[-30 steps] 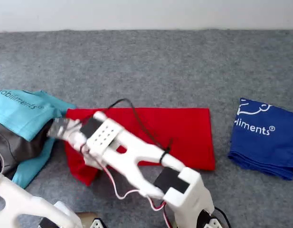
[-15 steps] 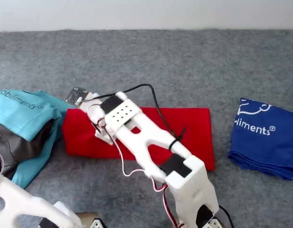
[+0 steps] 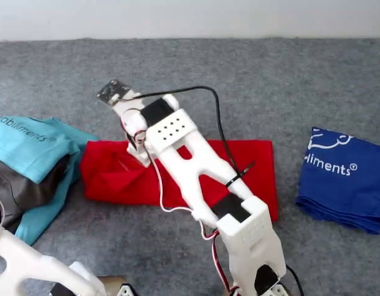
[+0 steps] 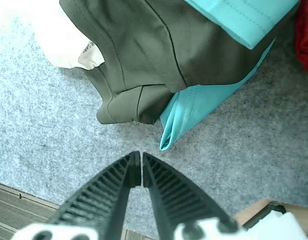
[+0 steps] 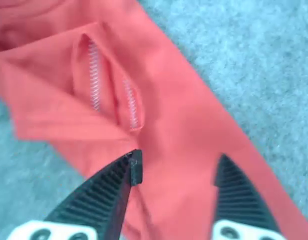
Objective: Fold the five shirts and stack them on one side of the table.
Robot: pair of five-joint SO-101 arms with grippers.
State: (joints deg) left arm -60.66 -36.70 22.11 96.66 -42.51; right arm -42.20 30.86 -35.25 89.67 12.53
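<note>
right pincer [image 5: 179, 165] wide apart, just above red shirt [image 3: 251, 166] spread mid tabletop [image 3: 239, 86] | left pincer [image 4: 142, 167] closed, empty, over grey tabletop beside heaped teal shirt [image 4: 193, 110] and olive shirt [image 4: 144, 50] | blue shirt [image 3: 343, 179] folded, well apart on right arm's side

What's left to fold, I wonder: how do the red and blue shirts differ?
The red shirt is a long strip, rumpled at one end; the blue shirt is a folded square. The open right gripper hangs over the red shirt; the blue shirt lies alone. Both rest on the table.
</note>
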